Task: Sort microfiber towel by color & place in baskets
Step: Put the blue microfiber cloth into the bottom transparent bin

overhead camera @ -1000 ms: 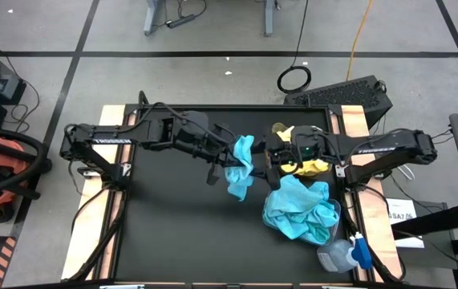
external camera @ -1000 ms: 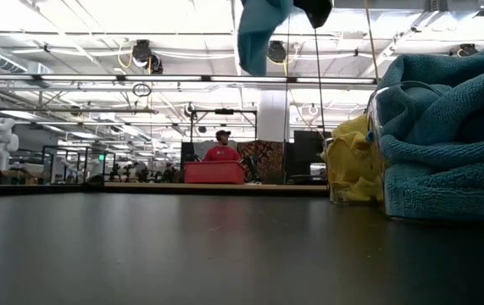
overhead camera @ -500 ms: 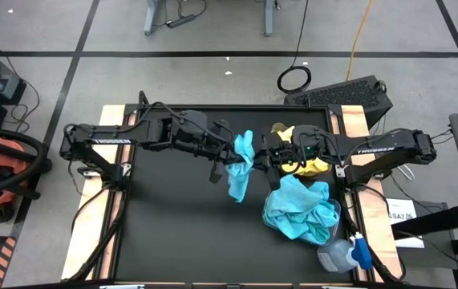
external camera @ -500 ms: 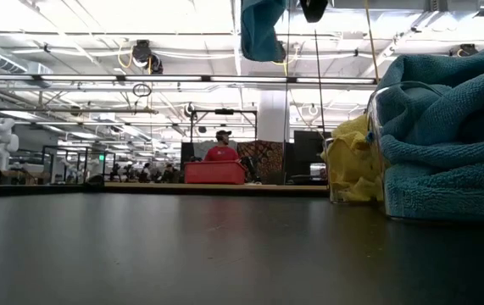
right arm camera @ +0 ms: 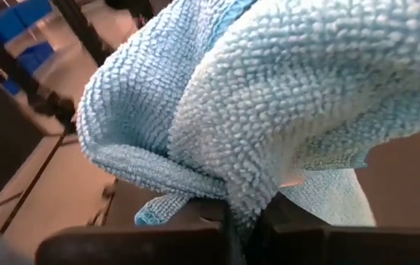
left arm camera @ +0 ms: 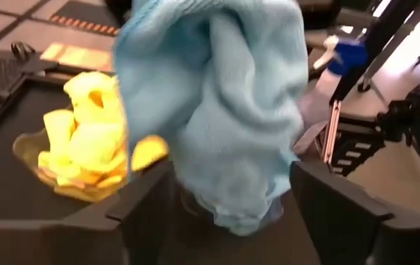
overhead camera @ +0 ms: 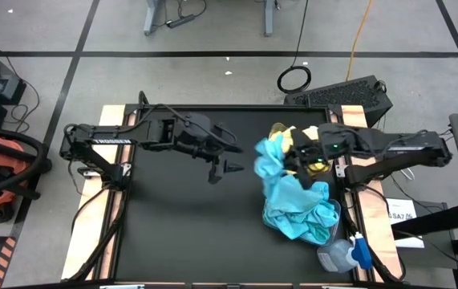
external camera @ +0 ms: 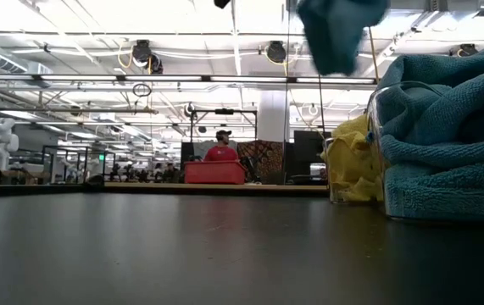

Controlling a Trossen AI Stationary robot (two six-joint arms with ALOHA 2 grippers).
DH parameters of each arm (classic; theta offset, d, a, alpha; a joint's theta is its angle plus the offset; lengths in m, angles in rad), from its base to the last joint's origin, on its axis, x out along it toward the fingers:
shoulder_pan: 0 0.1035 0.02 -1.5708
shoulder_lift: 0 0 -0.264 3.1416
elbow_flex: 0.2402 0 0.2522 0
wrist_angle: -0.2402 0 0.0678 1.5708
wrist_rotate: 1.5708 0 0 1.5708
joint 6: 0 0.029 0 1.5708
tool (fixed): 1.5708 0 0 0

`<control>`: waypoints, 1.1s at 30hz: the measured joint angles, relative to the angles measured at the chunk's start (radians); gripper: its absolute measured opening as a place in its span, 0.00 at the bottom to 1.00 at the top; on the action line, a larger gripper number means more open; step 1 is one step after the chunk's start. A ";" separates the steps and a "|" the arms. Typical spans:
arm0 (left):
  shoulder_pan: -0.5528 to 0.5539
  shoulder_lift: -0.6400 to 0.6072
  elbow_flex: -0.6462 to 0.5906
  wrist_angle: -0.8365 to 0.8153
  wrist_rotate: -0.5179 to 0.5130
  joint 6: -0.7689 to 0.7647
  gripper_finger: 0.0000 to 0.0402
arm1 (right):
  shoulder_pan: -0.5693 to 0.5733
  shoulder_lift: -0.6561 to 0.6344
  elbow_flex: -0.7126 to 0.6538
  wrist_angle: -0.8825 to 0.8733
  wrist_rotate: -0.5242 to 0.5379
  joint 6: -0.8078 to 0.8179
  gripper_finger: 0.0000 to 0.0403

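Note:
A teal-blue microfiber towel hangs bunched in the air over the table's middle, with my right gripper shut on it; it also shows at the top of the low view. My left gripper stands open just left of the towel, which fills the left wrist view beyond the spread fingers without touching them. Two clear baskets stand at the table's right. The far one holds yellow towels. The near one is heaped with teal towels. My right gripper pinches a bunched fold of the teal towel between its two shut fingers, several layers together. The fingers come roughly level from the table's right side. The towel is lifted clear of the table and droops slack around and below the fingers.
A blue-capped grey bottle lies at the near right corner beside the teal basket. A large black box with a mesh face sits on the floor beyond the table's far right edge. The dark table surface stretches to the left and near sides. A person in red is far behind.
My left gripper has opened and let go of the teal towel. My right gripper has shut on the towel and drawn it toward the table's right edge, over the baskets' left side. The towel now hangs from the right gripper alone.

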 joint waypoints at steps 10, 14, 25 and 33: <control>0.000 0.000 0.000 -0.100 -0.001 0.000 0.74 | 0.179 -0.134 0.000 -0.483 0.027 0.251 0.01; 0.001 0.000 0.000 -0.112 -0.001 0.000 0.74 | 0.275 -0.115 0.000 -0.631 0.071 0.333 0.01; 0.018 0.000 0.000 -0.121 -0.021 0.055 0.74 | 0.431 0.021 -0.117 -0.673 0.079 0.368 0.01; 0.059 0.000 0.000 -0.157 -0.022 0.058 0.74 | 0.484 0.073 -0.320 -0.460 0.055 0.442 0.01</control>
